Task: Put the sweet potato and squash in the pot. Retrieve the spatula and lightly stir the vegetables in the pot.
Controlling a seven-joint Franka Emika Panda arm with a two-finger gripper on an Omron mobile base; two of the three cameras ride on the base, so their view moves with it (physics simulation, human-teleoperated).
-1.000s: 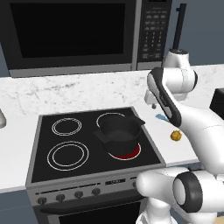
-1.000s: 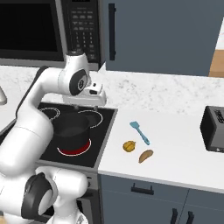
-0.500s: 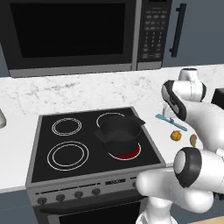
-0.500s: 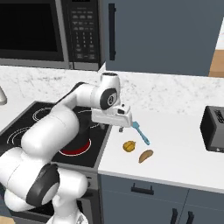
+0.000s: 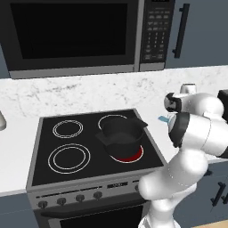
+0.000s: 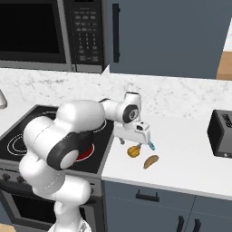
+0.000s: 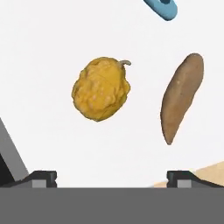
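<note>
— Below the jaws point(image 7: 111, 177), what lies on the white surface point(image 6: 190, 149)?
— Squash point(image 7: 100, 89) at 12 o'clock between the tips, clear of both; sweet potato point(image 7: 181, 97) at 2 o'clock, spatula point(image 7: 162, 7) farther up.
— Jaws gripping anything?
— No, spread wide, nothing held.
— Pot point(image 5: 121, 135)?
— On the stove's point(image 5: 67, 167) glowing red burner point(image 5: 132, 154), at 9 o'clock from the hand, well apart.

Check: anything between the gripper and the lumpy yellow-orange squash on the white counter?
Nothing visible. In the hand view the gripper looks straight at the squash across bare white counter; the tan sweet potato and blue spatula lie off to the side.
</note>
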